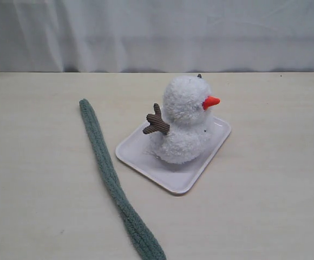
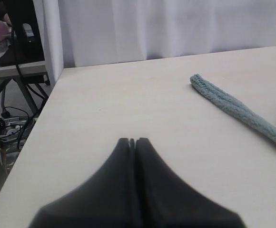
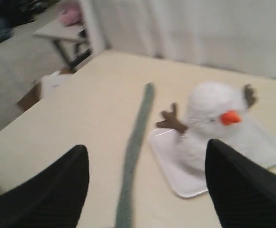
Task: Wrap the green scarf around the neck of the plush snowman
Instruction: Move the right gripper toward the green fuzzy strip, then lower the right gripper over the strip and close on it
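The plush snowman [image 1: 184, 120] stands upright on a white tray [image 1: 135, 154], orange nose pointing right, one brown twig arm sticking out left. The green scarf [image 1: 109, 174] lies flat on the table left of the tray, stretched from the far middle to the near edge. Neither gripper shows in the exterior view. My left gripper [image 2: 132, 140] is shut with nothing in it, above bare table, the scarf's end [image 2: 209, 89] off to its side. My right gripper [image 3: 146, 149] is open and empty, looking down over the scarf [image 3: 135, 142] and the snowman [image 3: 209, 118].
A white curtain [image 1: 157, 32] hangs behind the table's far edge. In the left wrist view the table's side edge [image 2: 38, 123] drops off to a floor with cables and another table's legs.
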`<state>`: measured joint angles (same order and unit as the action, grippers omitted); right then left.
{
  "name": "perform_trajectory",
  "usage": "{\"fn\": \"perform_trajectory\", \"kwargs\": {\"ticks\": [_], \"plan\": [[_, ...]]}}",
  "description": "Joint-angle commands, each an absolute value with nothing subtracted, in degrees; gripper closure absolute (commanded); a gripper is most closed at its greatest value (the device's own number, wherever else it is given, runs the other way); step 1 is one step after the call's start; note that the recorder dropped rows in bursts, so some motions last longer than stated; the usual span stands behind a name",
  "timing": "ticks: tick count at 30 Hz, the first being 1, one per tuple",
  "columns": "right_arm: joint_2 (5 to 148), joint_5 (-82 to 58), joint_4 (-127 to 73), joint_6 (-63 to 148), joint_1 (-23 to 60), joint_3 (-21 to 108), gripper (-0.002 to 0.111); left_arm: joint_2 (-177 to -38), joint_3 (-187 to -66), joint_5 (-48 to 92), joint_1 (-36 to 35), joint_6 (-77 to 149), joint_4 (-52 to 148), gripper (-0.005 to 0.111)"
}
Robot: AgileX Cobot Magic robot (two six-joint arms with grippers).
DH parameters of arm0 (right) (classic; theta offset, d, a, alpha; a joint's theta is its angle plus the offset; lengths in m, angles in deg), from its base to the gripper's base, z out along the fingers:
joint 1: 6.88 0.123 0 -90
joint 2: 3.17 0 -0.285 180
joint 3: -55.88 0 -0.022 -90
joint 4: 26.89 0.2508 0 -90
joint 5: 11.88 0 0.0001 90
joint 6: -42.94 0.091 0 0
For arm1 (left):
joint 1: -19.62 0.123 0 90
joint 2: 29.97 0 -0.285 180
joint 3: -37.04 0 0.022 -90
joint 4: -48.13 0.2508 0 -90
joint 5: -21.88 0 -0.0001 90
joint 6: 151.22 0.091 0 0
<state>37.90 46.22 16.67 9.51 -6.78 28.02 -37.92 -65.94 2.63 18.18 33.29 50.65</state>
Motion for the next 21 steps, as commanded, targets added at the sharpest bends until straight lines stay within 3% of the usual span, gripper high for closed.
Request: {"fn": "perform_trajectory", "kwargs": {"ticks": [1, 12, 21], "plan": [[42.24, 51.52, 27.7, -5.17, -6.73, 27.16, 0.048, -37.75, -65.74, 3.15, 18.24, 33.25, 50.42, 0.107], [50.38, 43.15, 31.2, -17.34, -4.25, 21.75, 0.047, -37.75, -65.74, 3.15, 18.24, 33.25, 50.42, 0.107], [64.45, 21.72, 14.54, -8.75, 16.47, 21.18, 0.047, -37.75, -65.74, 3.15, 18.24, 33.25, 50.42, 0.107]]}}
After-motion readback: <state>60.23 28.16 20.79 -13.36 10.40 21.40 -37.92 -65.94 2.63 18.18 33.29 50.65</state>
